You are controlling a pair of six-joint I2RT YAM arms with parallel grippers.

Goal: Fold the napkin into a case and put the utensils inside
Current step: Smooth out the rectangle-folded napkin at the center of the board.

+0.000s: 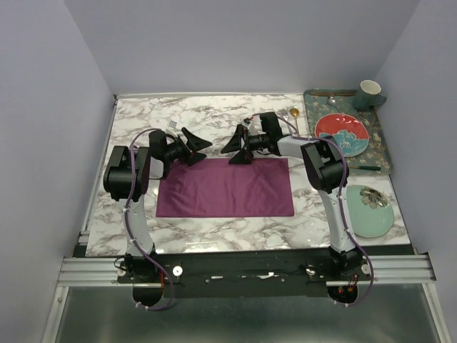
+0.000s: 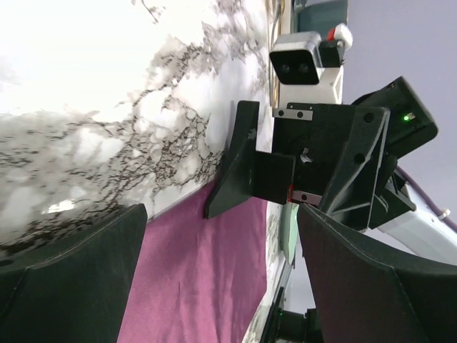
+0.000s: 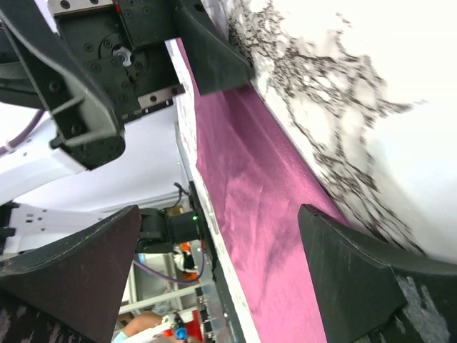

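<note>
The plum-purple napkin (image 1: 225, 187) lies spread flat as a wide rectangle in the middle of the marble table; it is not shaped into a case. My left gripper (image 1: 194, 147) and right gripper (image 1: 236, 148) hover over its far edge, pointing at each other, both open and empty. In the left wrist view, the napkin (image 2: 207, 279) shows between the wide jaws of the left gripper (image 2: 220, 214). It also shows (image 3: 264, 214) under the right gripper (image 3: 218, 214). A gold spoon bowl (image 1: 293, 113) peeks out behind the right arm. A small silver piece (image 1: 173, 128), part of the left gripper, shows behind the left arm.
A dark patterned tray (image 1: 382, 139) at the back right holds a red plate (image 1: 341, 132) and a mug (image 1: 369, 93). A pale green plate (image 1: 371, 211) sits at the near right. Walls close in the table on three sides.
</note>
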